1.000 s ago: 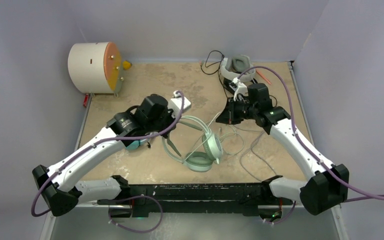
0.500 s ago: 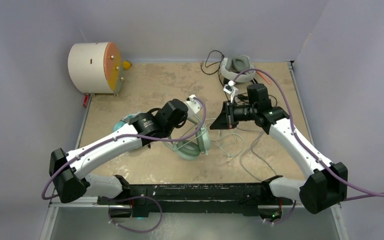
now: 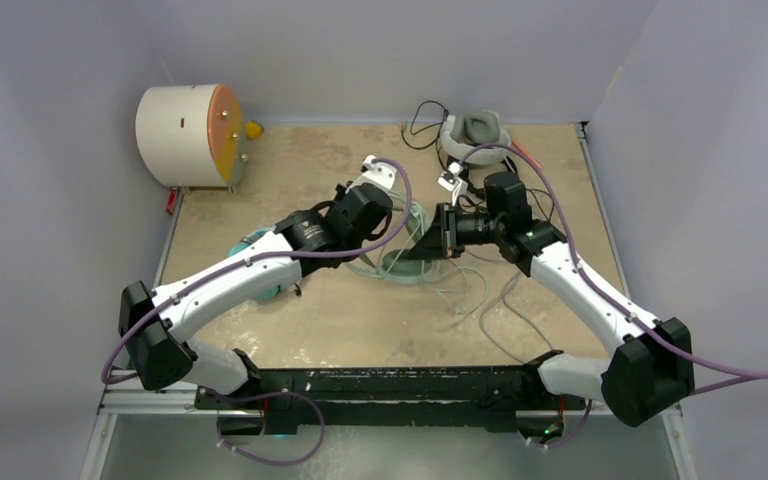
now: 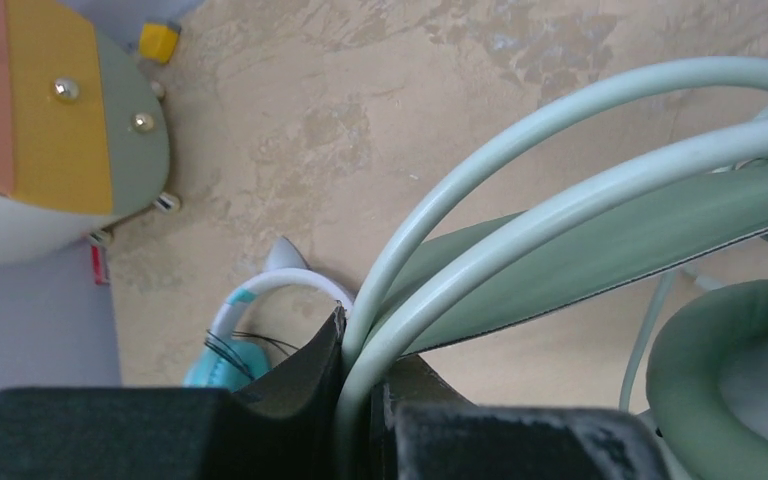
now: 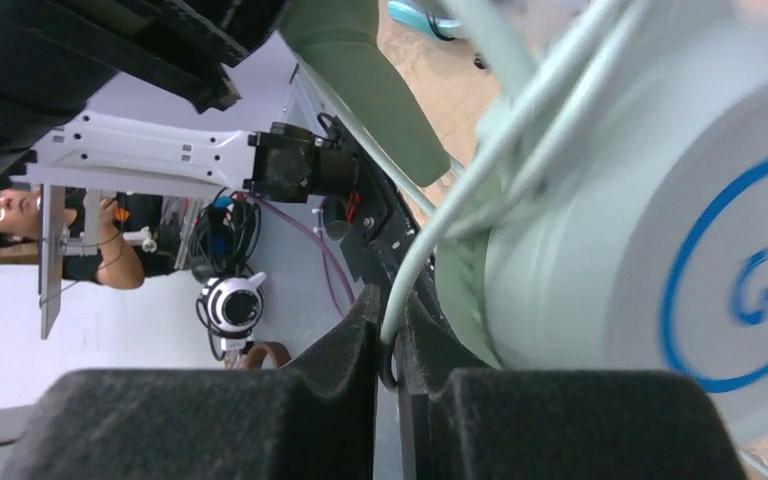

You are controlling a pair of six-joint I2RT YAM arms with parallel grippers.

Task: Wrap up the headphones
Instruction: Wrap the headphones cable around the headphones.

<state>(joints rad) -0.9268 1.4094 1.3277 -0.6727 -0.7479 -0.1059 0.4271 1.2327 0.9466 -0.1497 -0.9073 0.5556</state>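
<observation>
**Mint-green headset (image 3: 400, 268) held by both arms**

Left gripper (image 4: 360, 375) is clamped on the twin headband rails (image 4: 480, 160). Right gripper (image 5: 390, 335) pinches the thin cable (image 5: 418, 262) beside an earcup (image 5: 660, 200). The headset is over mid-table (image 3: 290, 160), between the wrists.

Judgement: light; rails springy and slick; cable limp and kink-prone. Hold the rails and wind the cable under gentle tension.

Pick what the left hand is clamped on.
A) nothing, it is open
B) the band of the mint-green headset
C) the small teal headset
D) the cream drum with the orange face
B: the left wrist view shows the left hand closed on the two pale band wires of the mint-green headset.
</observation>
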